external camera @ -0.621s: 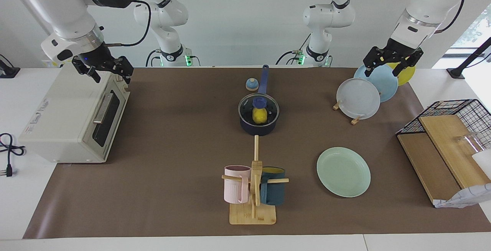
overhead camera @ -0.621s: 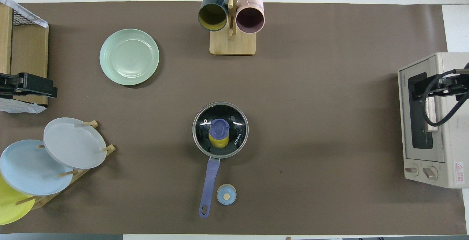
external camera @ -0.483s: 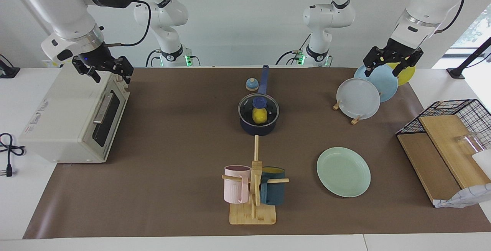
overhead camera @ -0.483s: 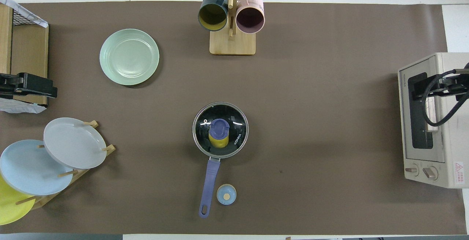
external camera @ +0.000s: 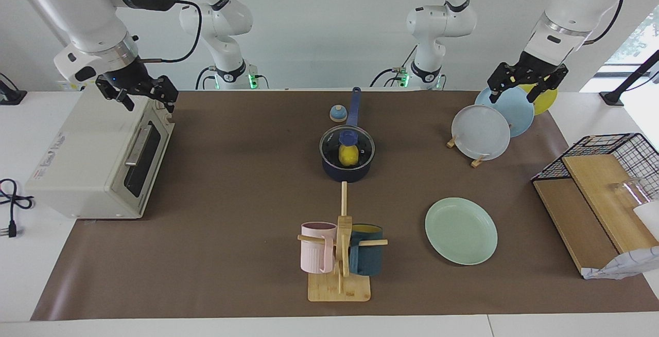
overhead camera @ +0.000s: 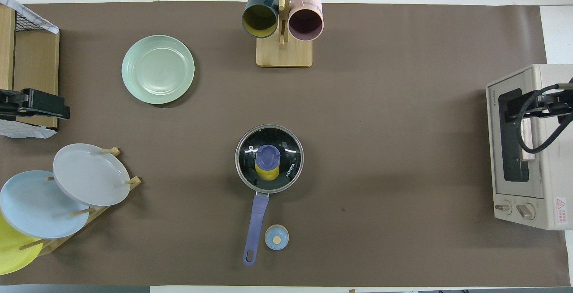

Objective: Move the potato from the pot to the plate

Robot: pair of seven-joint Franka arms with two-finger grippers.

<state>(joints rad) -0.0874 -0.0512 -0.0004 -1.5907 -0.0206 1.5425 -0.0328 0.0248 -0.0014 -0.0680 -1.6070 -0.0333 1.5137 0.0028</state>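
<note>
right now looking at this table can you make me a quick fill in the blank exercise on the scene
1. The potato lies inside the ____.
2. A glass ____ covers the pot.
3. The mint-green plate holds ____.
4. The right gripper hangs over the ____.

Missing words: pot; lid; nothing; toaster oven

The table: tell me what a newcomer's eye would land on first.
The bright yellow potato draws the eye first, sitting in the navy pot under a glass lid at mid-table. Next comes the empty mint-green plate, farther from the robots, toward the left arm's end. Both arms wait apart with open jaws: the right gripper over the toaster oven, the left gripper near the plate rack.
</note>
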